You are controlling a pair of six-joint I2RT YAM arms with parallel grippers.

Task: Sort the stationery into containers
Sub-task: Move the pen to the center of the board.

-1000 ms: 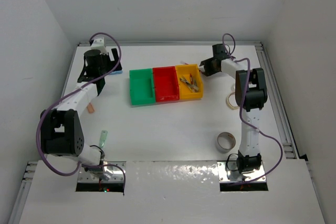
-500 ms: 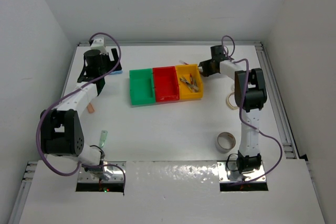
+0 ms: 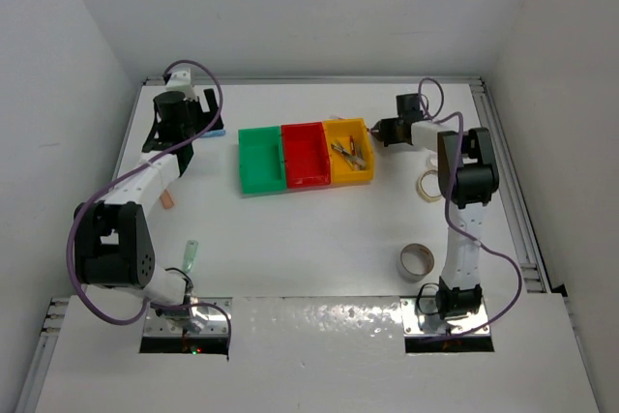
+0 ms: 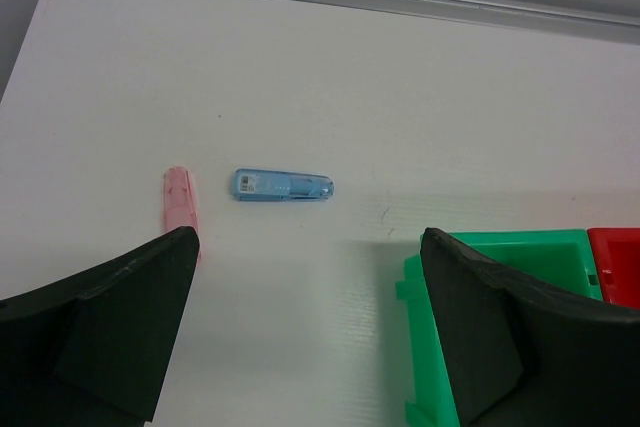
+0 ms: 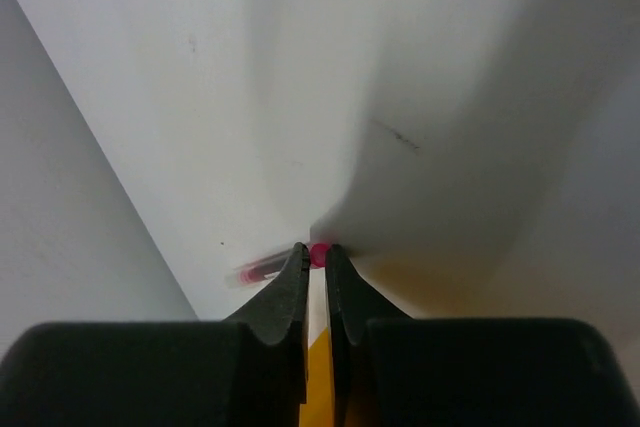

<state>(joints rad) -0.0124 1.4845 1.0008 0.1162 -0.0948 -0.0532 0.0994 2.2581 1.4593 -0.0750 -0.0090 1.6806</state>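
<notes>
Right pincer (image 3: 378, 132) rightward, beside yellow bin (image 3: 370, 155)

The left arm reaches along the table's left edge toward the far left corner. Its left gripper (image 4: 305, 247) points mostly sideways, jaws wide apart and empty. The right arm stretches up toward the far edge with its wrist turned left, and the right gripper (image 5: 313, 252) is pinched on the tip of a red pen (image 5: 262, 269).

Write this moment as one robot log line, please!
left gripper: open, near blue piece | right gripper: shut on red pen, by yellow bin
</notes>
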